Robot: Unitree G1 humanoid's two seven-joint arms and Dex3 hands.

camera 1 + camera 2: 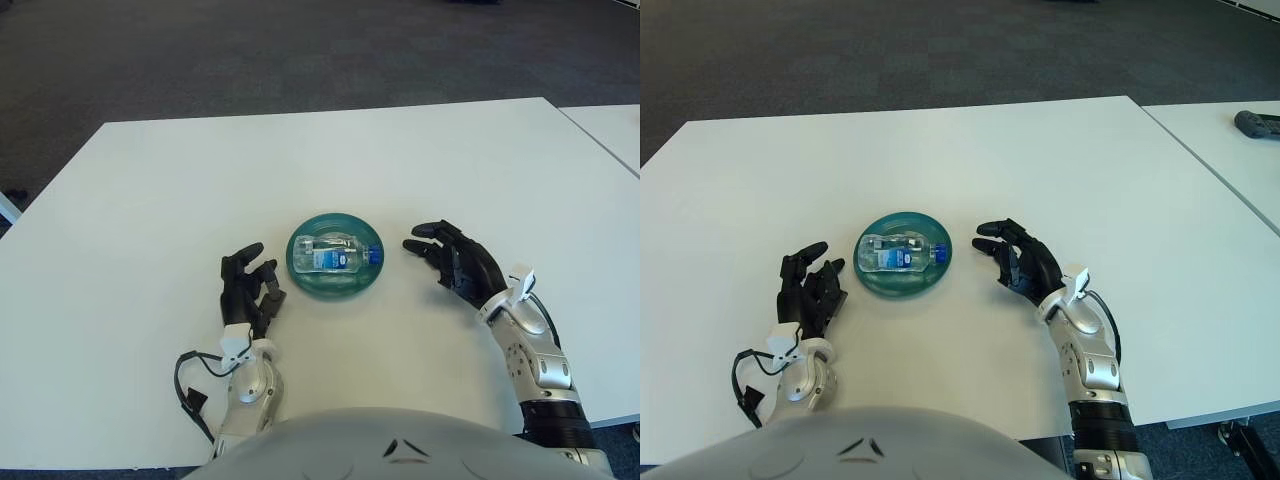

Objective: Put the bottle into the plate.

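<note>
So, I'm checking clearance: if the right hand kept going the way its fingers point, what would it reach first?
Probably the rim of the green plate, on the side of the bottle's blue cap; the right hand points left at it, height unclear.

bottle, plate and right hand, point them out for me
bottle [331, 254], left eye view, on the label around its middle as it lies in the plate
plate [306, 283], left eye view, on the bare green rim near the robot
right hand [460, 262], left eye view, on the back of the open hand
</note>
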